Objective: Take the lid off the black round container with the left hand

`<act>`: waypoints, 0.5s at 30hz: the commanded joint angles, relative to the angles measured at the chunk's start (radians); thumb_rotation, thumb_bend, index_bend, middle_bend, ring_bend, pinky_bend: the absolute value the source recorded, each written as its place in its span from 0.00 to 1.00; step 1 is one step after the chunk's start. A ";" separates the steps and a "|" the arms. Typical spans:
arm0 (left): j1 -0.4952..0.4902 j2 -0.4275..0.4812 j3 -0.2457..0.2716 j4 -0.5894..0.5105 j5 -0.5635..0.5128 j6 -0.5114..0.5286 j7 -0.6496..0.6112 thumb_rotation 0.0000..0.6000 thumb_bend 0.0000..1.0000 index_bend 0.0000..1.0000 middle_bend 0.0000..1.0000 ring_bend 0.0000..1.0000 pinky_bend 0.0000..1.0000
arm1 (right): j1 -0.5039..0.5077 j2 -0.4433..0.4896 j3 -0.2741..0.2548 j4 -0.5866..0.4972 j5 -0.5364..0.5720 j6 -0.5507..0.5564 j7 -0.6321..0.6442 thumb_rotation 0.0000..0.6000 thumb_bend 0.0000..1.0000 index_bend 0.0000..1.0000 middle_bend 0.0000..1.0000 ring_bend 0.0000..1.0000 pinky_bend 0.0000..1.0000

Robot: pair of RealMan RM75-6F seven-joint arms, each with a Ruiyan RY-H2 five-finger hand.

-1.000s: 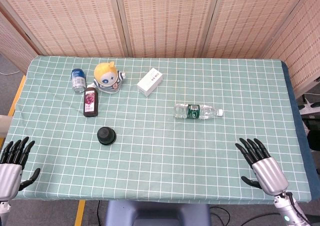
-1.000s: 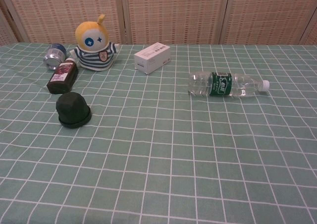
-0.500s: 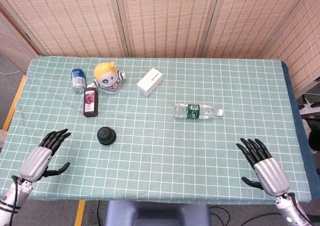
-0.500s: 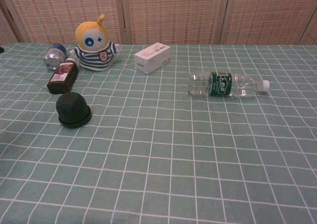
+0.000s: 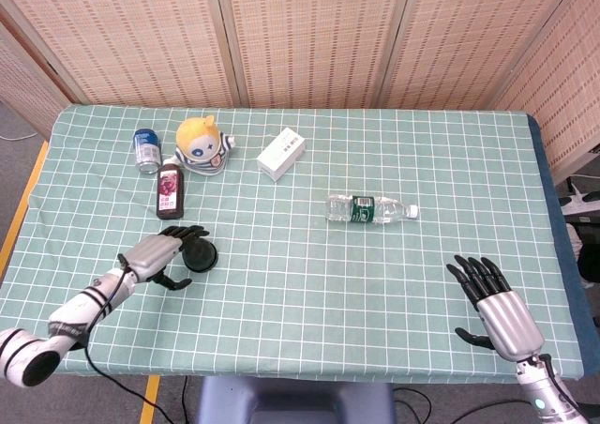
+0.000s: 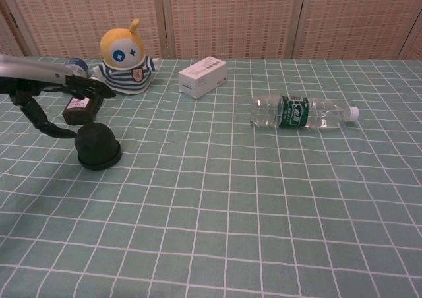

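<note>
Green checked cloth (image 5: 309, 274) covers the table, with woven screens behind. Left hand (image 5: 161, 251) hovers just beside the black round container (image 5: 200, 254), fingers spread and holding nothing; its fingertips (image 6: 99, 90) reach over the lid without clear contact. Container stands near the table's front left, lid on. Behind it lie a dark bottle (image 5: 170, 189), a blue can (image 5: 146, 150) and a plush toy (image 5: 202, 143). Farther off are a white box (image 5: 281, 154) and a water bottle (image 5: 370, 208) on its side. Right hand (image 5: 495, 309) rests open at the front right, well apart.
</note>
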 commanded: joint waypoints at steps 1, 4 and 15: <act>-0.143 -0.086 0.025 0.099 -0.200 -0.069 0.153 1.00 0.32 0.00 0.00 0.00 0.03 | 0.000 0.001 0.002 -0.001 0.004 -0.001 0.004 1.00 0.00 0.00 0.00 0.00 0.00; -0.194 -0.114 0.063 0.138 -0.289 -0.075 0.205 1.00 0.32 0.00 0.00 0.00 0.03 | 0.000 -0.001 0.007 0.000 0.010 -0.003 0.001 1.00 0.00 0.00 0.00 0.00 0.00; -0.336 -0.176 0.190 0.214 -0.512 -0.119 0.271 1.00 0.32 0.00 0.00 0.00 0.08 | 0.003 -0.008 0.018 0.004 0.029 -0.014 0.011 1.00 0.00 0.00 0.00 0.00 0.00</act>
